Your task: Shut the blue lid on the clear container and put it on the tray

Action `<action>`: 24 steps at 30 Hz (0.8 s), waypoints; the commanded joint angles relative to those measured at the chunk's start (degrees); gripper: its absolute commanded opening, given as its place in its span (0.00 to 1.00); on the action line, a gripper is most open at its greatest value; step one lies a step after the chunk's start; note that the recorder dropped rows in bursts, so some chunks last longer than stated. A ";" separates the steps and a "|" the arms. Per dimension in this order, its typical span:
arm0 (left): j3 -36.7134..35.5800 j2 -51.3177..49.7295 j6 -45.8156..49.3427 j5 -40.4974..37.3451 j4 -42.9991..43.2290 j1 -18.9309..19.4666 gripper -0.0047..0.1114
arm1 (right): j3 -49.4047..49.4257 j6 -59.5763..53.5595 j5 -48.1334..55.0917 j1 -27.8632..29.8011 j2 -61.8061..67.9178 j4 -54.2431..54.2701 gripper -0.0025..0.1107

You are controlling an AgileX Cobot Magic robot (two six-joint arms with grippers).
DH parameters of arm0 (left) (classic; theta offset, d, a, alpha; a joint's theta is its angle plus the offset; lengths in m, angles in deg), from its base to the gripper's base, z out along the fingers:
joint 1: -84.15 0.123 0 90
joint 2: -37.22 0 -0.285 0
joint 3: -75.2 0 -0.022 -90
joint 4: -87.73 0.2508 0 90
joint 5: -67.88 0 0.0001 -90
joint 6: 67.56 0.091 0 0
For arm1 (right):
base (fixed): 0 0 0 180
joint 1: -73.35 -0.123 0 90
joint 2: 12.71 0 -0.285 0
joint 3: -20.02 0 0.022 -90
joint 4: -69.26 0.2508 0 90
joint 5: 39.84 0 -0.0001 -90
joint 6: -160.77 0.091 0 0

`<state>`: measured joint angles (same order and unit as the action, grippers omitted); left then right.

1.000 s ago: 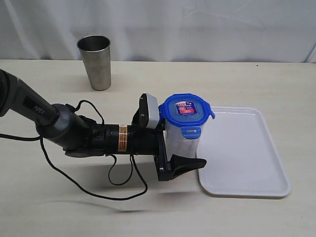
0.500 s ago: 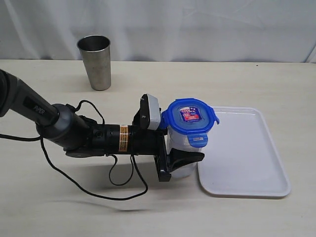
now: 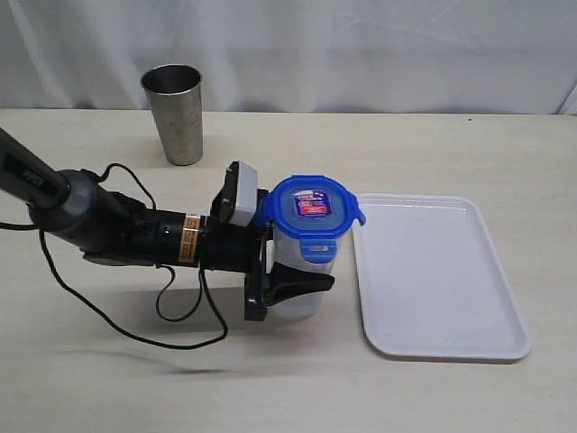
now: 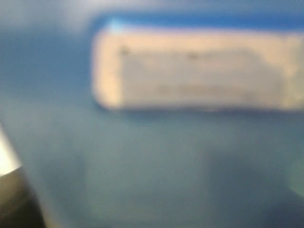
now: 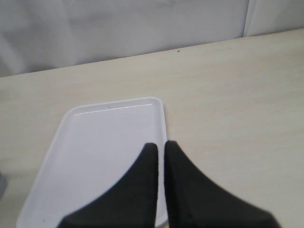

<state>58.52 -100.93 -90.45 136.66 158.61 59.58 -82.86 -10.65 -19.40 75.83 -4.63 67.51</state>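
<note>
The clear container (image 3: pixel 296 263) stands upright just left of the tray (image 3: pixel 451 347), apart from it, with the blue lid (image 3: pixel 311 206) sitting on top. My left gripper (image 3: pixel 300 263) reaches in from the left and is shut on the container's body; the near finger (image 3: pixel 302 280) shows and the far one is hidden behind it. In the left wrist view a blurred blue surface (image 4: pixel 152 161), very close, fills the frame. My right gripper (image 5: pixel 161 148) is shut with nothing in it, held off from the tray and pointing toward it; it is out of the exterior view.
A shiny steel cup (image 3: pixel 176 113) stands at the back left. A black cable (image 3: pixel 135 329) loops on the table below the left arm. A white curtain (image 3: pixel 361 45) backs the table.
My left arm has drawn back to the left with the container and lid in its grip, from the tray's left edge to a spot on the table beside it.
</note>
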 commanded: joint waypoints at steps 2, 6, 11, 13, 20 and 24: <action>0.28 0.74 -1.96 1.18 4.26 4.94 0.04 | 0.10 0.08 -0.23 0.05 -0.30 0.02 0.06; 0.28 0.84 -2.46 1.18 4.42 8.14 0.04 | 0.10 0.08 -0.23 0.05 -0.30 0.02 0.06; 0.28 0.84 -2.46 1.18 6.01 9.48 0.04 | 0.10 0.08 -0.23 0.05 -0.30 0.02 0.06; 0.28 0.84 -2.46 1.18 6.01 9.34 0.04 | 0.10 0.08 -0.23 0.05 -0.30 0.02 0.06; 0.28 0.84 -2.46 1.18 6.01 8.26 0.04 | 0.10 -0.49 -0.23 0.05 -0.30 -0.56 0.06; 0.28 0.84 -2.46 1.18 6.01 7.77 0.04 | 0.10 -0.83 -0.47 0.05 -0.30 -1.84 0.06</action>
<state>58.52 -100.48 -92.77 137.94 164.04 67.94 -82.86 -10.87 -19.40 75.83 -4.63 66.48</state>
